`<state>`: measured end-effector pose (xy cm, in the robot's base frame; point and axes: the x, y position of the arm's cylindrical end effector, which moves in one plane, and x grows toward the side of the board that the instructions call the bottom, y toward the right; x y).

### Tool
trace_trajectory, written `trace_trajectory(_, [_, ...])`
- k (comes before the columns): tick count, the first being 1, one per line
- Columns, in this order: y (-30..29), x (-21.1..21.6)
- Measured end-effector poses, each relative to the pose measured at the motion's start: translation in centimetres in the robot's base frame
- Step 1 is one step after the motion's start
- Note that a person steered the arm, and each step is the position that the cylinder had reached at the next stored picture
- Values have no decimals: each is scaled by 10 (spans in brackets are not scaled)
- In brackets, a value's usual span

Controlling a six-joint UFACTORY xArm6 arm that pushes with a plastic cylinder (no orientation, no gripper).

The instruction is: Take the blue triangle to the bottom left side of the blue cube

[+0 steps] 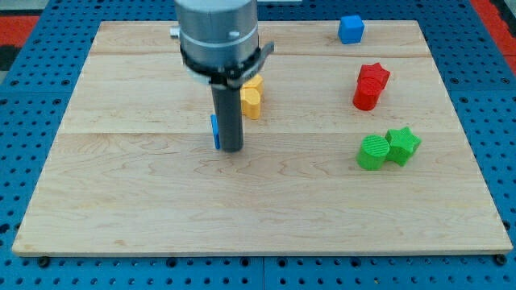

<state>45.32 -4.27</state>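
The blue cube point(351, 29) sits near the board's top edge, right of centre. The blue triangle point(215, 131) is mostly hidden behind my rod; only a thin blue sliver shows at the rod's left side, left of the board's centre. My tip point(231, 149) rests on the board right against that block, on its right side. The cube is far up and to the right of the tip.
Yellow blocks point(251, 96) sit just right of the rod, partly hidden. A red star point(373, 76) and red cylinder point(364, 96) are at the right. A green cylinder point(373, 152) and green star point(401, 144) lie below them. The wooden board point(121, 201) lies on a blue pegboard.
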Motion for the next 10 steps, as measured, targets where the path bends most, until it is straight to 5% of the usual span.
trace_trajectory(5, [-124, -117])
trace_trajectory(10, [95, -204])
